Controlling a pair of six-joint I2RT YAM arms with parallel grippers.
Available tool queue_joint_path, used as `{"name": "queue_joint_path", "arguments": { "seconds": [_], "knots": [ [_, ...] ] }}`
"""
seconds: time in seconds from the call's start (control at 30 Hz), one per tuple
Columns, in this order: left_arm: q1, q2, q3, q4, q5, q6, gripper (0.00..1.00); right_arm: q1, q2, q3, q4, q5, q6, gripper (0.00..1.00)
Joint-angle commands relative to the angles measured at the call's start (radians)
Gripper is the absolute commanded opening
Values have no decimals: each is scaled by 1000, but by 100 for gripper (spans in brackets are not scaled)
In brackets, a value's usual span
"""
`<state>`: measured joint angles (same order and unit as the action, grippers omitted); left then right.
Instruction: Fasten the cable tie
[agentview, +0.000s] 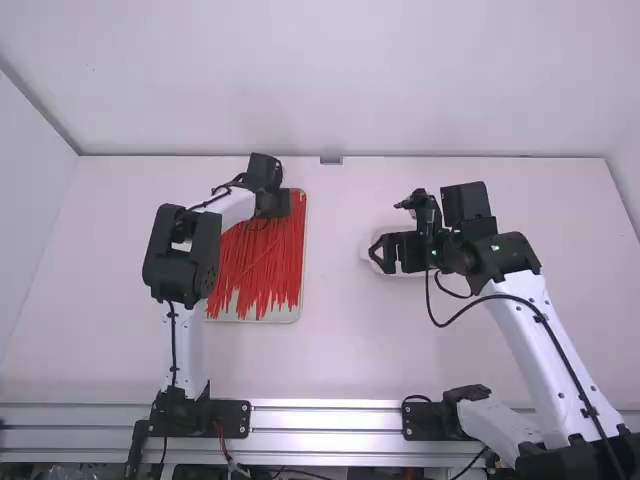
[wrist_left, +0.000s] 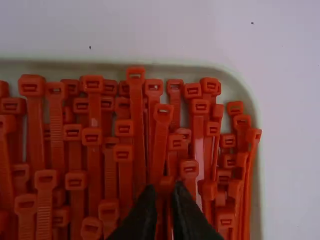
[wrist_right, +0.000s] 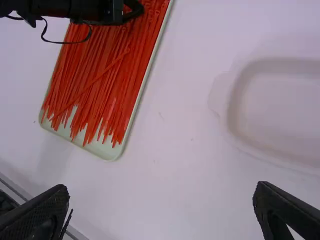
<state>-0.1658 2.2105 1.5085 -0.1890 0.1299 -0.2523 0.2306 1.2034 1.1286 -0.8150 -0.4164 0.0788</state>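
Observation:
A heap of orange-red cable ties (agentview: 262, 262) lies lengthwise on a pale flat tray (agentview: 291, 318) left of the table's middle. My left gripper (agentview: 270, 203) is down at the tray's far end. In the left wrist view the ties' square heads (wrist_left: 100, 135) fill the tray (wrist_left: 241, 86), and the left gripper (wrist_left: 164, 189) has its fingers nearly together with one tie's strap pinched between them. My right gripper (agentview: 385, 255) hovers right of the middle, over a shallow white dish (agentview: 369, 247). Its fingers (wrist_right: 47, 205) stand far apart with nothing between them.
The right wrist view has the white dish (wrist_right: 280, 112) and the tray of ties (wrist_right: 107, 151) with bare table between them, and the left arm (wrist_right: 75, 7) beyond. An aluminium rail (agentview: 320, 415) runs along the near table edge. Walls close the far and left sides.

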Motion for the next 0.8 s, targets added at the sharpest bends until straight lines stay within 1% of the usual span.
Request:
{"name": "queue_joint_path", "arguments": {
  "seconds": [0.0, 0.13, 0.23, 0.47, 0.67, 0.77],
  "knots": [
    [-11, 16, -11, -5, 7, 6, 7, -1, 5, 29, -2, -2, 0, 98],
    [-9, 16, -11, -4, 4, 5, 2, -3, 5, 29, -4, -2, -1, 98],
    [-7, 16, -11, -9, -37, -13, 2, -2, 5, 29, -4, -2, 0, 98],
    [-5, 16, -5, -16, -41, -22, 2, -2, 5, 30, -3, -2, 0, 98],
    [2, -3, 64, -85, -34, -21, 2, -2, 5, 29, 16, -3, 0, 98],
    [1, -31, 131, -158, -36, -21, 2, -2, 5, 30, 45, -3, 3, 98]
  ]
}}
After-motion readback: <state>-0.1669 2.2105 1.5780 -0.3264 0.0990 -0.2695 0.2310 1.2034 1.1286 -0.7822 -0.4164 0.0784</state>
